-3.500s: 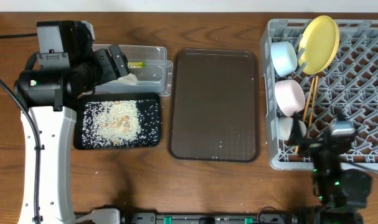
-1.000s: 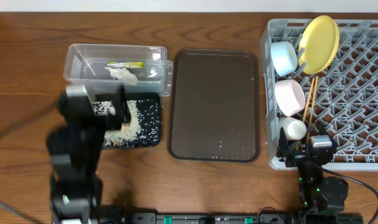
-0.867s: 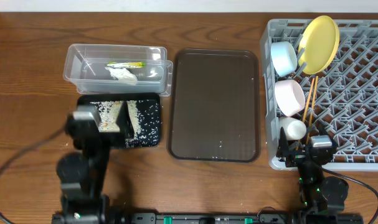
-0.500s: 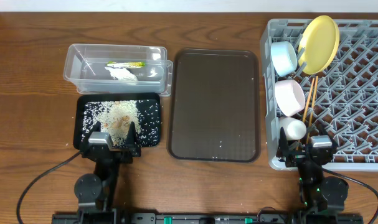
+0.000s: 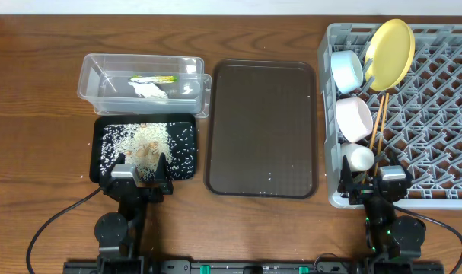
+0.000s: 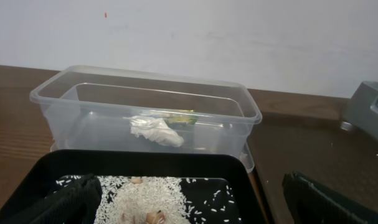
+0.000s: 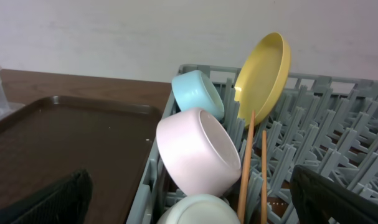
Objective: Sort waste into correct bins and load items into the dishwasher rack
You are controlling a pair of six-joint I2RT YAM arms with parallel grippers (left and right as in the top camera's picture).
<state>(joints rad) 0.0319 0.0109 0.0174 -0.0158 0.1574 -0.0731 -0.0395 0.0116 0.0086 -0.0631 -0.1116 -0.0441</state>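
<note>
The clear tub (image 5: 86, 68) holds the green wrapper (image 5: 156, 78) and white tissue (image 5: 149, 90); both also show in the left wrist view, wrapper (image 6: 185, 116) and tissue (image 6: 156, 131). The black tray (image 5: 96, 152) holds rice with beige scraps (image 5: 143, 141). My left gripper (image 5: 140, 167) is open and empty at the tray's front edge, well above the table. The grey rack (image 5: 444, 114) holds the yellow plate (image 5: 390, 52), blue bowl (image 5: 346, 70), pink bowl (image 5: 352, 118), cup (image 5: 358, 157) and chopsticks (image 5: 380, 122). My right gripper (image 5: 377, 183) is open and empty at the rack's front.
The large dark brown serving tray (image 5: 262, 125) lies between the bins and the rack, with a few grains on it. A pale wall stands behind the table in both wrist views.
My left arm has come back from over the clear tub and lowered to well above the black tray's front edge. The right gripper also lowered at the rack's front, then stayed still.
</note>
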